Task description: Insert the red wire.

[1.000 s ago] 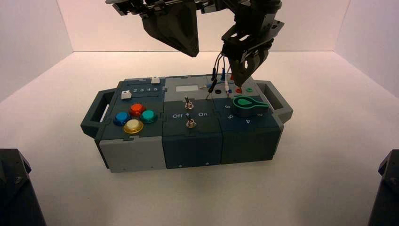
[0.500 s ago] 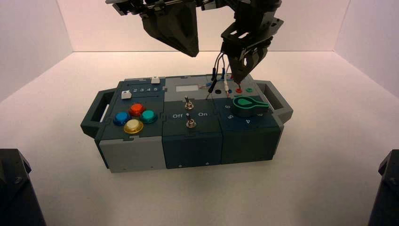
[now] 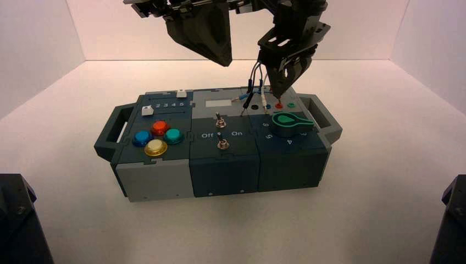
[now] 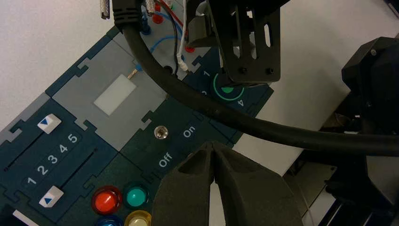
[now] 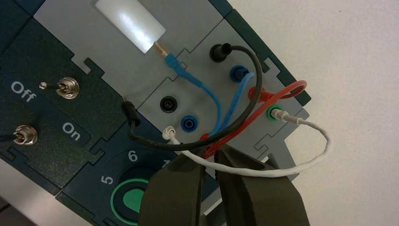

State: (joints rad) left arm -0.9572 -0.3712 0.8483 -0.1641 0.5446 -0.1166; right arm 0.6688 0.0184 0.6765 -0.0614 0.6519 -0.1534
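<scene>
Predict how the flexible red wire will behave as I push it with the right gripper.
The red wire should flex rather than stay stiff, since it already curves in a loop. It may drag the black wire, which crosses it near the right gripper.

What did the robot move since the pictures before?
The right gripper shifted slightly left, and up or back (I can't tell which), near the red socket. It still pinches the red wire; nothing was let go. The left gripper stayed above the box. The box and its knob stayed put too.
</scene>
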